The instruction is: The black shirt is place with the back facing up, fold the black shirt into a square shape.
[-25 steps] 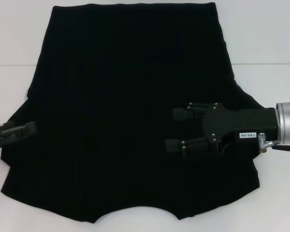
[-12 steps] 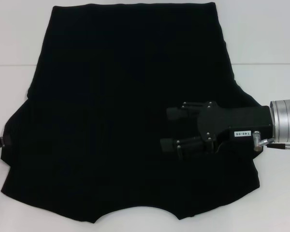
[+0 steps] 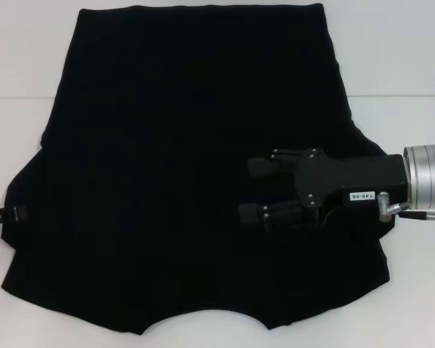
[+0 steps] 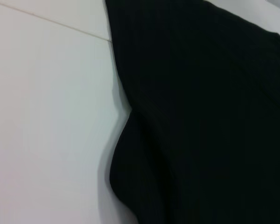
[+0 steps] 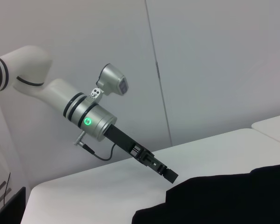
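Black shirt (image 3: 181, 167) spread flat on the white table (image 3: 391, 43), unfolded, no lettering showing; long axis runs from the near collar edge to the far hem.

Right gripper (image 3: 255, 190) lies over the right half, fingers parted and holding nothing, tips pointing toward the shirt's middle; cloth directly under them, right sleeve behind toward the wrist.

Left gripper (image 3: 1, 216) sits at the left sleeve's outer edge, fingers' state not discernible; shirt lies inward from it.

Nothing stands in the way.

Right hand (image 3: 251, 190) over black shirt (image 3: 167, 145)
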Controlling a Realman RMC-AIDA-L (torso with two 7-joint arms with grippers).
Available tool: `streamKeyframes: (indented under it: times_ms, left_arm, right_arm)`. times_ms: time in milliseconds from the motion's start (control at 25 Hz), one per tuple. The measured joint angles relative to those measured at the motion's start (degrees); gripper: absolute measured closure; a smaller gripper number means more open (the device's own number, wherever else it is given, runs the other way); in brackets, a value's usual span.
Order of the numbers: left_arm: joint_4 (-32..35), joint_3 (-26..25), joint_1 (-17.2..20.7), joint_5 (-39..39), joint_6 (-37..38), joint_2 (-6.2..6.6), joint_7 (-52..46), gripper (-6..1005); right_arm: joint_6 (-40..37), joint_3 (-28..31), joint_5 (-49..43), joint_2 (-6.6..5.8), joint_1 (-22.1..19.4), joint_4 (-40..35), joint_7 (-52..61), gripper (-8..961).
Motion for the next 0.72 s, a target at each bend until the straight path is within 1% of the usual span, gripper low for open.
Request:
streamKeyframes:
  times_ms: [200, 440, 720]
  left_arm:
    - [0.0, 0.9, -0.5, 1.8, -1.3, 0.13, -1.4, 213]
    - [-0.4, 2.1, -0.5, 3.1, -3.8, 0.01, -2.3, 214]
    - [-1.0, 3.5, -0.6, 3.1, -3.9, -0.08, -2.0, 246]
  right_arm:
    - [0.0, 0.0, 0.0, 0.0, 0.0, 0.1, 0.0, 29]
    - [0.0, 0.0, 0.0, 0.0, 0.0, 0.2, 0.0, 33]
    - [0.0, 0.0, 0.0, 0.0, 0.0, 0.2, 0.0, 38]
